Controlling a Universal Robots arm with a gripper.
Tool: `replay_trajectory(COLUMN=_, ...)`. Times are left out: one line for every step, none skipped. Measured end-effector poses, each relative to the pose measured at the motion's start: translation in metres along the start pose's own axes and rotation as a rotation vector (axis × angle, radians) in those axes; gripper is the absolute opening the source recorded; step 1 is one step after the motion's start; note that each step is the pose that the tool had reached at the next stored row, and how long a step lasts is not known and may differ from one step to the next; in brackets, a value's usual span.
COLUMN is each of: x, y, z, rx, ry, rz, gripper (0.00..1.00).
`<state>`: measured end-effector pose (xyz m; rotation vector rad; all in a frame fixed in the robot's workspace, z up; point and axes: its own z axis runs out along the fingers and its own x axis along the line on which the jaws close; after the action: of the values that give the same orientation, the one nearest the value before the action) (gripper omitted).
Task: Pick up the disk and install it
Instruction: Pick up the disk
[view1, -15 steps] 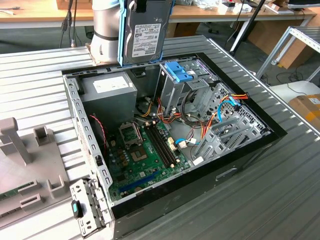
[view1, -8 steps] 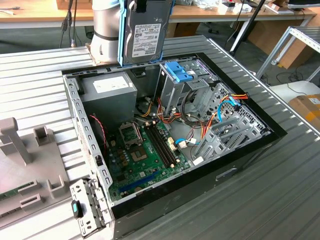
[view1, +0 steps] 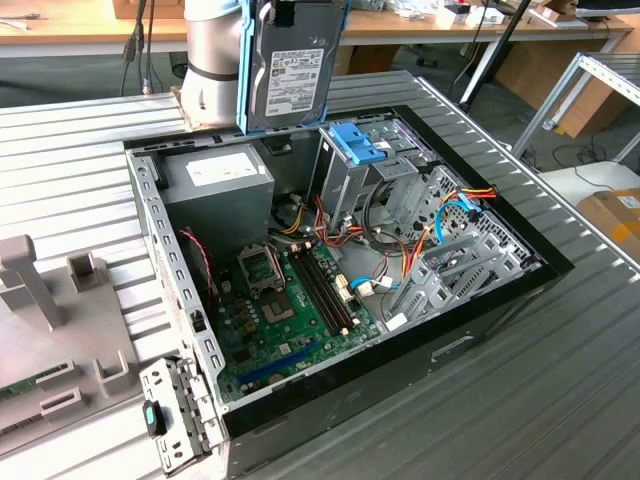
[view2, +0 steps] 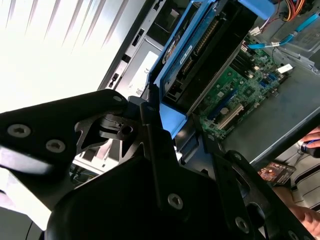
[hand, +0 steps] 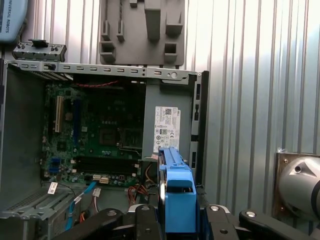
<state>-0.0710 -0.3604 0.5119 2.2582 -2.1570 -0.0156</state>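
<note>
The disk (view1: 293, 70) is a grey-metal drive with a white label and blue side rails. In the exterior view it hangs upright above the back of the open computer case (view1: 480, 330), just over the gap between the power supply (view1: 215, 185) and the drive cage with its blue latch (view1: 355, 145). In both wrist views my gripper (hand: 177, 216) (view2: 180, 132) is shut on the disk (hand: 176, 192) (view2: 200, 55), one black finger (hand: 145, 212) on each side of one blue rail. Below it lie the motherboard (hand: 100, 130) and the labelled power supply (hand: 167, 127).
The robot's base (view1: 212, 60) stands behind the case. A grey moulded fixture (view1: 40, 290) and a loose metal bracket (view1: 170, 410) lie at the exterior view's left. Cables (view1: 420, 240) crowd the case's right side. A person's hand (view2: 305, 210) is near the case.
</note>
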Motion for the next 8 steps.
replay_trajectory(x=0.0000, y=-0.0010, z=0.0000, rx=0.0000, ry=0.0000, rz=0.000, gripper=0.37)
replay_trajectory(x=0.0000, y=-0.0017, z=0.0000, rx=0.0000, ry=0.0000, rz=0.000, gripper=0.37)
replay_trajectory(x=0.0001, y=-0.0029, z=0.0000, rx=0.0000, ry=0.0001, rz=0.000, gripper=0.37)
replay_trajectory(x=0.0002, y=-0.0049, z=-0.0001, rx=0.0000, ry=0.0001, rz=0.000, gripper=0.37)
replay_trajectory(x=0.0002, y=-0.0063, z=-0.0001, rx=0.0000, ry=0.0002, rz=0.000, gripper=0.37)
replay_trajectory(x=0.0003, y=-0.0076, z=-0.0001, rx=0.0000, ry=0.0001, rz=0.000, gripper=0.37)
replay_trajectory(x=0.0003, y=-0.0078, z=-0.0001, rx=0.0000, ry=0.0001, rz=0.000, gripper=0.37)
replay_trajectory(x=0.0003, y=-0.0078, z=-0.0001, rx=0.0000, ry=0.0001, rz=0.000, gripper=0.37)
